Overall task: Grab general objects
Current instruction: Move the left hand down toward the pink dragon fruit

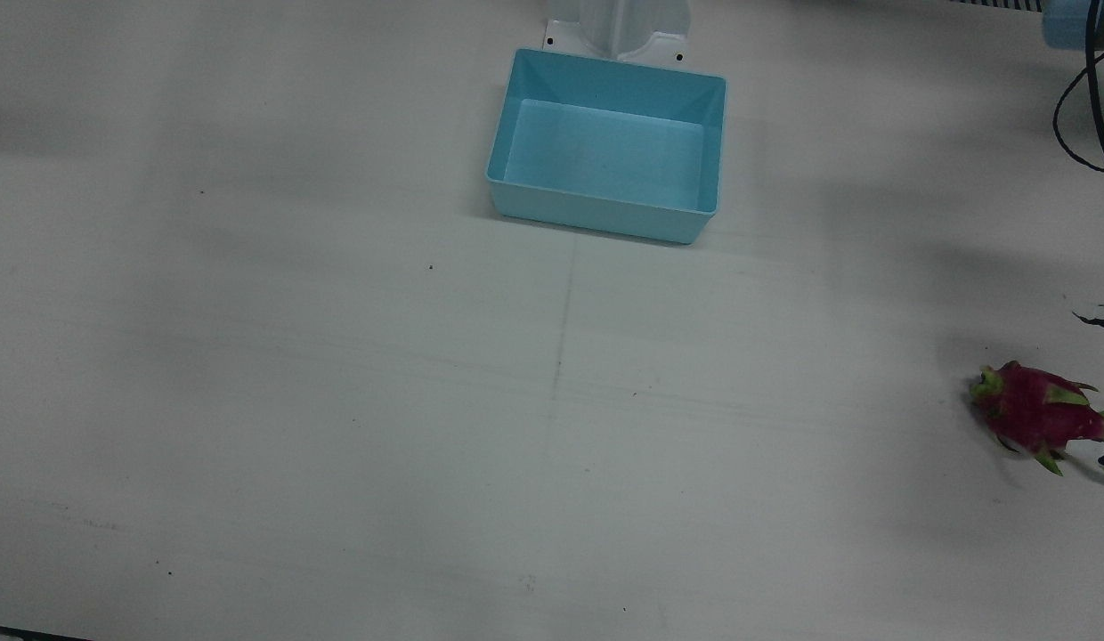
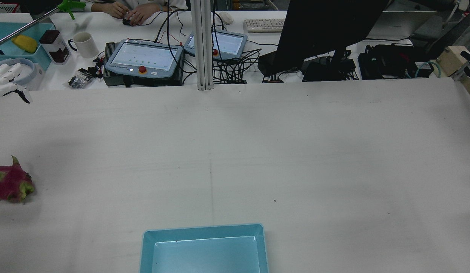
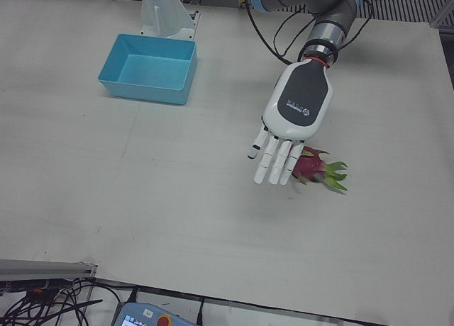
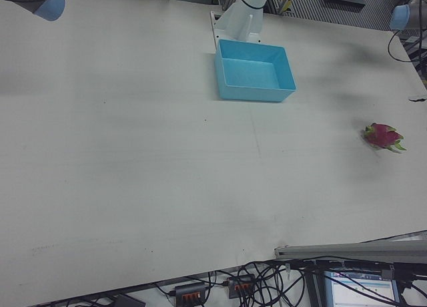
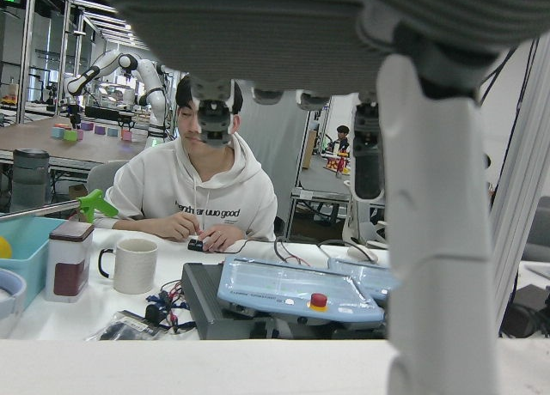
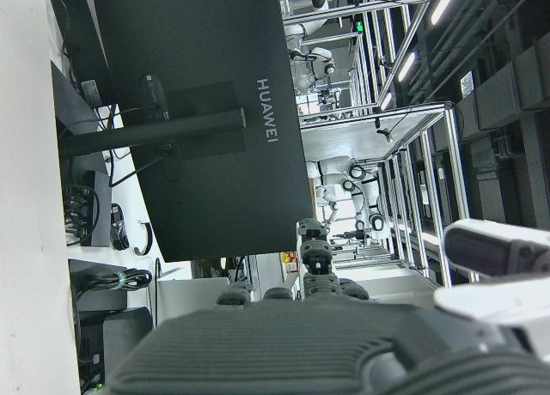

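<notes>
— Dragon fruit: how many are lying on the desk?
— One. It is resting on its side well in from the desk's edges on the robot's left half, well apart from the single blue bin, which is sitting empty close to the arm pedestal.
— And the left hand?
— It is hanging over the fruit in the left-front view, palm down, fingers stretched out and spread, grasping nothing. The fingertips are not touching the fruit; the hand is covering part of it.
— Is the right hand showing?
— Only its own camera is catching it: dark palm padding and the fingertips pointing at a black monitor. The fingers seem to be extended with nothing between them.
</notes>
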